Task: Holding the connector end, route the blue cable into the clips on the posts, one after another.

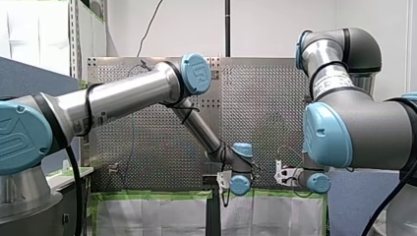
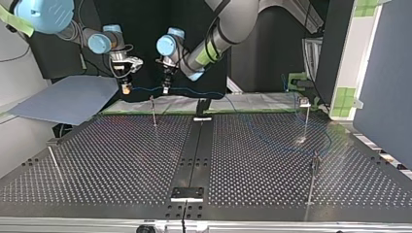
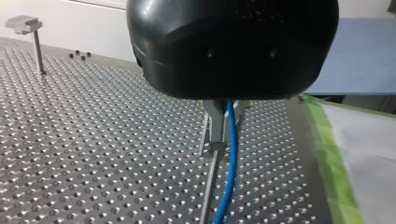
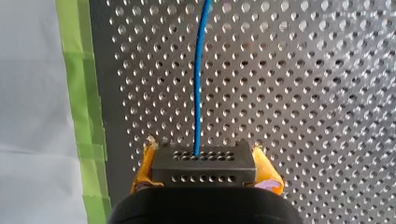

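1. Front view: my left gripper (image 1: 224, 184) and my right gripper (image 1: 281, 175) hang near each other.
2. Top view: the blue cable (image 2: 145, 89) spans between them.
3. Left wrist view: metal fingers (image 3: 215, 116) pinch the cable beside a post (image 3: 208, 186).
4. Right wrist view: yellow pads (image 4: 267, 169) clamp the connector (image 4: 204, 163).

Perforated table (image 4: 303, 93) spreads out under my right pincer (image 4: 204, 164), green tape (image 4: 79, 70) edging it off to one side, white sheet (image 4: 28, 116) just past the tape. Round at my left pincer (image 3: 223, 123), the same tape and sheet lie beside it, a blue board (image 3: 355, 56) sits ahead beyond the table's edge, white wall (image 3: 84, 28) further back
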Available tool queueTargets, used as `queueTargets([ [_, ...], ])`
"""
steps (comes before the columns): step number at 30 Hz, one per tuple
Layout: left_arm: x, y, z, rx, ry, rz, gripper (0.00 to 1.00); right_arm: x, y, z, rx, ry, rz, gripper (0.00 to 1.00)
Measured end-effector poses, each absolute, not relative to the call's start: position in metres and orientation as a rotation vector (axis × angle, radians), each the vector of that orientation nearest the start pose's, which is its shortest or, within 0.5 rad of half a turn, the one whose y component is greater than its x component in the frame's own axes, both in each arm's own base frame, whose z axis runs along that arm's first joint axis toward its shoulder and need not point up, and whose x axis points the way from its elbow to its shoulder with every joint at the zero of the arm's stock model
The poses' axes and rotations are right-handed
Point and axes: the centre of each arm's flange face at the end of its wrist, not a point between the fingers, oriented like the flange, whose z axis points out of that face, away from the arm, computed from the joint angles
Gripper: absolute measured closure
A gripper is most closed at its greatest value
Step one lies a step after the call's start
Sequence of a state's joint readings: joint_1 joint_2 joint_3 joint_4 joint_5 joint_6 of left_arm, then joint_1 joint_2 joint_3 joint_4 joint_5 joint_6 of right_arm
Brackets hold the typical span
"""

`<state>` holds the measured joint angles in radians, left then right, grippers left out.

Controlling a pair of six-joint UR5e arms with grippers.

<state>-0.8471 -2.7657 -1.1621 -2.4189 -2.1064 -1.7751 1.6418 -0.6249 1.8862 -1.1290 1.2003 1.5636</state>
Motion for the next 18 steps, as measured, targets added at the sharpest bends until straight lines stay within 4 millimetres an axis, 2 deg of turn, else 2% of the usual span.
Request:
queueTargets([
  [4, 0.446, -0.617, -0.062, 0.106, 1.627, -0.374, 1.0, 0.201, -0.532, -0.081, 1.626, -1.088, 1.461, 1.0],
  [13, 0.449, -0.624, -0.094, 0.132, 1.656, -0.375, 1.0, 0.196, -0.542, -0.096, 1.674, -1.067, 1.471, 1.0],
  [18, 0.457, -0.627, -0.095, 0.127, 1.647, -0.384, 1.0, 0.193, -0.551, -0.096, 1.689, -1.065, 1.467, 1.0],
])
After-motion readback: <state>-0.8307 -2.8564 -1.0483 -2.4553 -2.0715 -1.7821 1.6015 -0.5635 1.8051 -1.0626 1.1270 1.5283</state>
